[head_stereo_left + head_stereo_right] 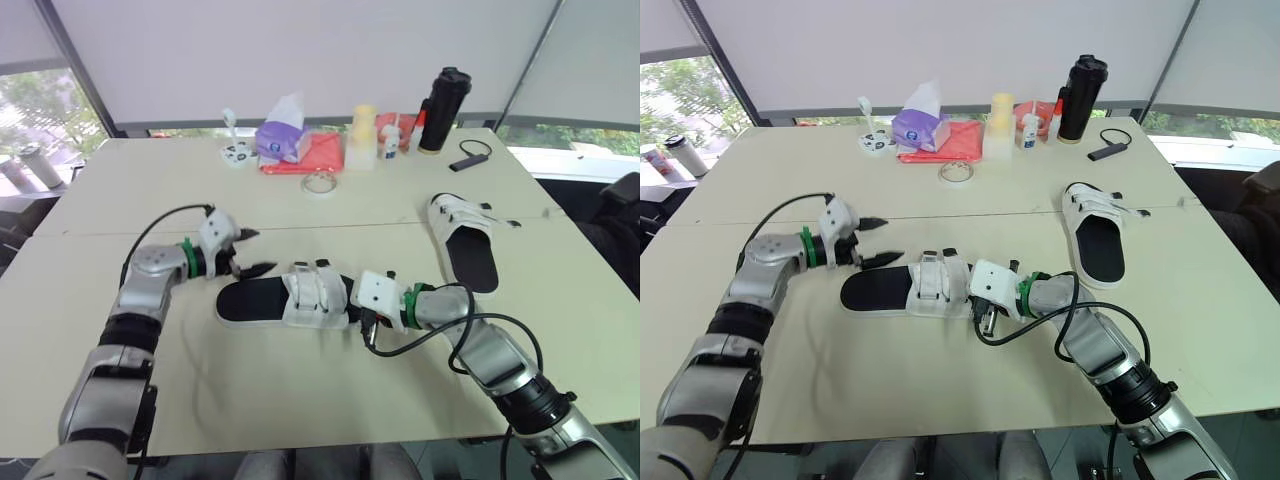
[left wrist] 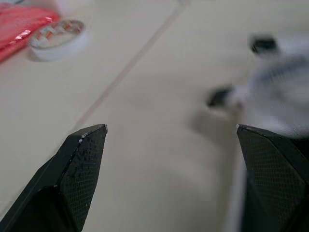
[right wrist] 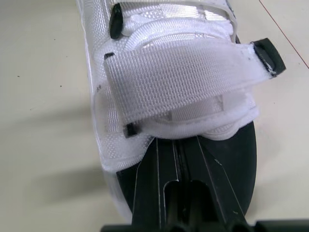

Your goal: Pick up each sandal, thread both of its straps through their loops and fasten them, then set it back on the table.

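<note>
Right end effector (image 1: 354,298) sits closest, at the toe end of the near sandal (image 1: 255,300); its fingers are drawn together with no gap that I can see, lying along the black footbed just short of the front strap (image 3: 183,82); whether they pinch the sole I cannot tell. That sandal lies flat on the surface (image 1: 300,400), its long axis running crosswise from one arm to the other, with both white straps bunched toward the right arm; the front strap's black-tipped end juts out past the sandal's side. At the sandal's bare heel end hangs the left end effector (image 1: 262,250), spread wide and empty, just beside the heel but apart from it. Judging by this, the right arm is nearer the straps, so the lift likely starts there. The far sandal (image 1: 470,255) rests well beyond the near sandal's toe end.
</note>
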Controlling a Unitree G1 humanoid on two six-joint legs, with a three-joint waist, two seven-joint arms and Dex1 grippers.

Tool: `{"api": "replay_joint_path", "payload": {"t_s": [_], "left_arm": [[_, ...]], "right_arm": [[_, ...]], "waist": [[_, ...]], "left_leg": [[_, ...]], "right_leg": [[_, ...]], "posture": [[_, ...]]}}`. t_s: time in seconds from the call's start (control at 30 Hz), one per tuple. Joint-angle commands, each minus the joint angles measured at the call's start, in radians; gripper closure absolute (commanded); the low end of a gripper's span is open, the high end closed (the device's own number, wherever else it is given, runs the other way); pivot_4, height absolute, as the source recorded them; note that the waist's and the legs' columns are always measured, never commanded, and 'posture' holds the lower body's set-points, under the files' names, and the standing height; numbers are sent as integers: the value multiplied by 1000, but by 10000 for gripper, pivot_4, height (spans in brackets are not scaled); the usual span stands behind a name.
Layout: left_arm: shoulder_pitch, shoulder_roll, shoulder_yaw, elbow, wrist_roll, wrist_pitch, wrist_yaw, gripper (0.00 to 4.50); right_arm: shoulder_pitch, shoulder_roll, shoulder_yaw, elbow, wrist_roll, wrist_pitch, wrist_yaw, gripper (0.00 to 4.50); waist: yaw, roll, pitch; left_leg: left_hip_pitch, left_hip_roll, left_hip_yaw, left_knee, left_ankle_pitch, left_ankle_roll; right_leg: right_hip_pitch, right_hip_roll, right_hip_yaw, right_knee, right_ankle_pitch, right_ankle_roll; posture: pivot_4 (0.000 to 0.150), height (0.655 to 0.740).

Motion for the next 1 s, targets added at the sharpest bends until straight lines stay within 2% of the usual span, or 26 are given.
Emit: {"api": "replay_joint_path", "payload": {"t_s": [0.03, 0.13, 0.43, 0.8, 0.87, 1.0], "left_arm": [[5, 32, 1, -49, 7, -201, -31, 636], [8, 46, -10, -22, 26, -335, -35, 636], [-47, -5, -101, 63, 68, -661, -63, 636], [-115, -44, -172, 219, 113, -846, -38, 636], [-128, -46, -179, 243, 121, -874, -27, 636], [-161, -54, -202, 278, 156, -991, 3, 636]], "right_arm": [[22, -12, 35, 30, -14, 17, 25, 45000], [19, -18, 33, 24, -15, 16, 28, 45000], [37, -59, -14, -88, 15, 75, 49, 45000], [86, -144, -151, -328, 134, 269, 64, 45000], [89, -159, -202, -385, 182, 321, 69, 45000], [83, -178, -454, -596, 456, 555, 141, 45000]], "waist": [[0, 0, 0], [-1, 0, 0], [3, 0, 0], [-2, 0, 1], [-1, -1, 2], [0, 0, 3]], "left_leg": [[0, 0, 0, 0, 0, 0], [0, 1, 0, 0, 0, -1], [-1, 0, 0, 0, 0, 0], [-2, 0, 0, 0, 0, 0], [-3, 0, 0, 0, 0, 0], [-4, 1, 0, 0, 0, 0]], "right_leg": [[0, 0, 0, 0, 0, -2], [0, 0, 0, 0, 0, -2], [-1, -1, 0, 0, 2, 2], [-3, -1, 0, 0, 2, 2], [-3, 0, 0, 1, 2, 2], [-4, -1, 0, 0, 2, 3]], "posture": [[1500, 7296], [1500, 7296], [1500, 7296], [1500, 7296], [1500, 7296], [1500, 7296]]}}
